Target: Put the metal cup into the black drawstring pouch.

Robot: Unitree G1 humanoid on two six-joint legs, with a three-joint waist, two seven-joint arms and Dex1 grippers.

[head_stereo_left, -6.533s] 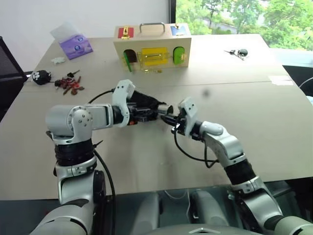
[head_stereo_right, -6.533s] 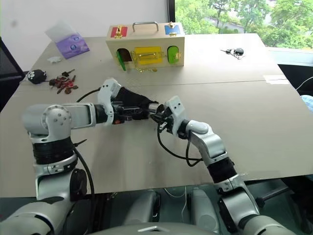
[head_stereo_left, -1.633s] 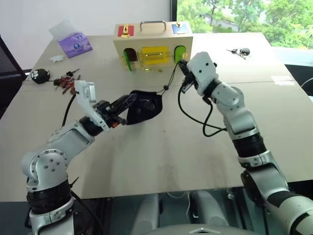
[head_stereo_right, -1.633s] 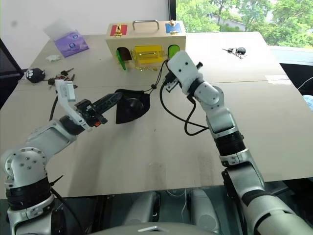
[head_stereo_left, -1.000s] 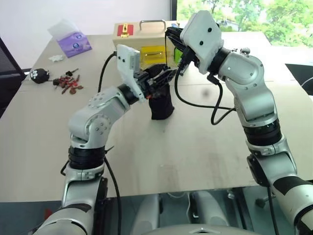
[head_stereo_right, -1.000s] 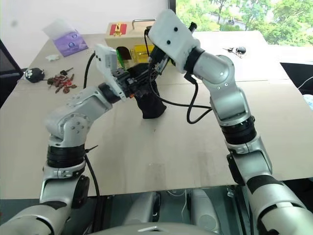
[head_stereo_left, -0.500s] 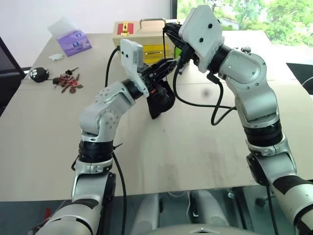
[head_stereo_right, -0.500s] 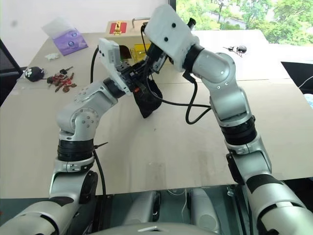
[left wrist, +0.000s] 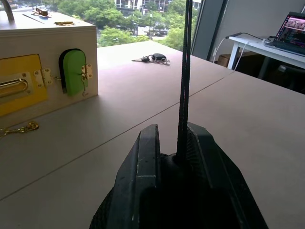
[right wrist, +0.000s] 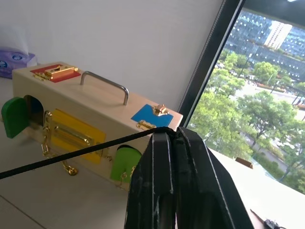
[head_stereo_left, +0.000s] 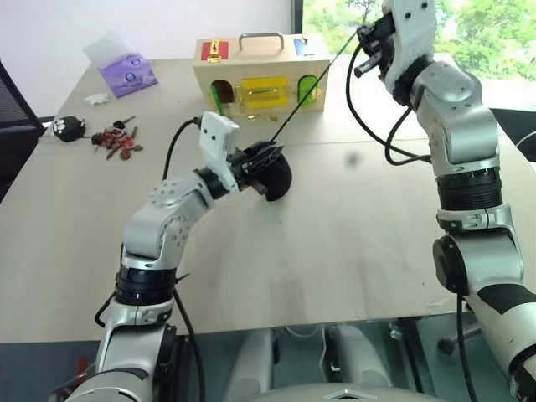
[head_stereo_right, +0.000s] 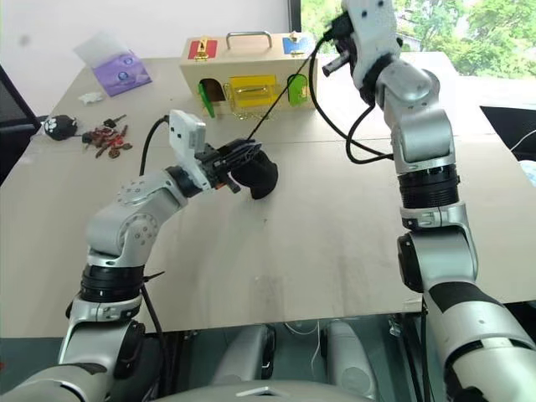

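Observation:
The black drawstring pouch (head_stereo_left: 276,174) hangs bunched just above the table's middle, and my left gripper (head_stereo_left: 254,163) is shut on its mouth. In the left wrist view the two fingers (left wrist: 145,157) pinch the dark fabric (left wrist: 174,183). One drawstring cord (head_stereo_left: 314,94) runs taut from the pouch up to my right gripper (head_stereo_left: 366,40), raised high at the back right and shut on the cord's end. The right wrist view shows its fingers (right wrist: 155,171) pressed together on the cord (right wrist: 71,155). The metal cup is hidden.
A wooden box (head_stereo_left: 260,74) with coloured doors and a metal handle stands at the back centre. At the back left lie a purple tissue packet (head_stereo_left: 127,74), red keys (head_stereo_left: 117,144) and a black paw-print keychain (head_stereo_left: 69,127). A key bunch (left wrist: 152,58) lies further back on the right.
My right gripper has swung up and out to the right, drawing the cord tight. The left gripper has closed on the pouch and risen with it.

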